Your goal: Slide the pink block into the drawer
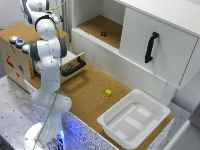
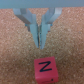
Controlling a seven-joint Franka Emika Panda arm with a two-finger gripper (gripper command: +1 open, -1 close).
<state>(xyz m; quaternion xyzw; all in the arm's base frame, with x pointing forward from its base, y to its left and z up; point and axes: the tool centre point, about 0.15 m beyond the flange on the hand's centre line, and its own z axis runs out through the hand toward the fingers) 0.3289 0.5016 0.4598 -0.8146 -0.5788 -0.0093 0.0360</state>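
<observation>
Drawer point(image 1: 75, 64) open, contents hidden, bin point(image 1: 134, 118) bare

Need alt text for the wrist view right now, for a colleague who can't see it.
A pink block marked with a black Z lies on a brown cork surface, just ahead of the gripper. The gripper's two pale fingers are nearly together, touching nothing.
</observation>
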